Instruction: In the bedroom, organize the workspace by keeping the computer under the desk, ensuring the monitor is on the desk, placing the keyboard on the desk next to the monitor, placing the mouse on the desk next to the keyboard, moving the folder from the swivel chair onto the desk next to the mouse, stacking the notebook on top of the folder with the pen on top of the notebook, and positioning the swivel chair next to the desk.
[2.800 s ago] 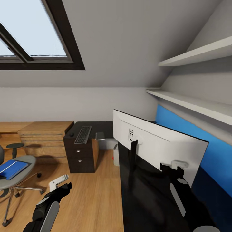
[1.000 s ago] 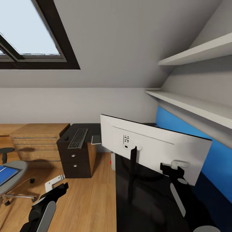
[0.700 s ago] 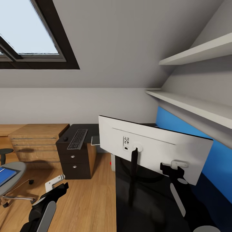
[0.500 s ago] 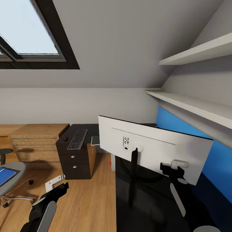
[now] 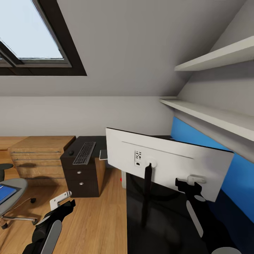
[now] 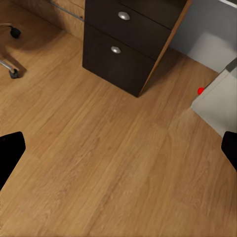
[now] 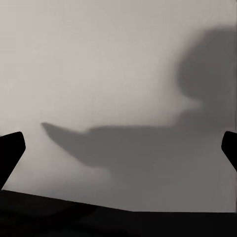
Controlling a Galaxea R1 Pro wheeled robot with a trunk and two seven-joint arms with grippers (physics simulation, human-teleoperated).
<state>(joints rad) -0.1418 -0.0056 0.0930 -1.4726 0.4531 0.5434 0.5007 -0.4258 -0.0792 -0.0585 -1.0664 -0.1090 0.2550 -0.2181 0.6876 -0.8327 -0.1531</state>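
Far left edge, head view: swivel chair [image 5: 12, 192] with the blue folder [image 5: 5, 193] on its seat, partly cut off. Lower left: left gripper [image 5: 62, 201], fingers spread and empty above the wood floor [image 6: 108, 163]. Left of centre: desk [image 5: 82, 165] bearing mouse [image 5: 71, 152] and keyboard [image 5: 84, 152]. Centre: computer [image 6: 219, 106], red-lit, below the desk edge. Centre to right: monitor [image 5: 165, 162], white back shown, stood on the desk. Lower right: right gripper [image 5: 188, 183] against the monitor's back, jaws parted, nothing clamped. Step judged in hand: monitor positioning. Withdrawal is called for next, then the folder.
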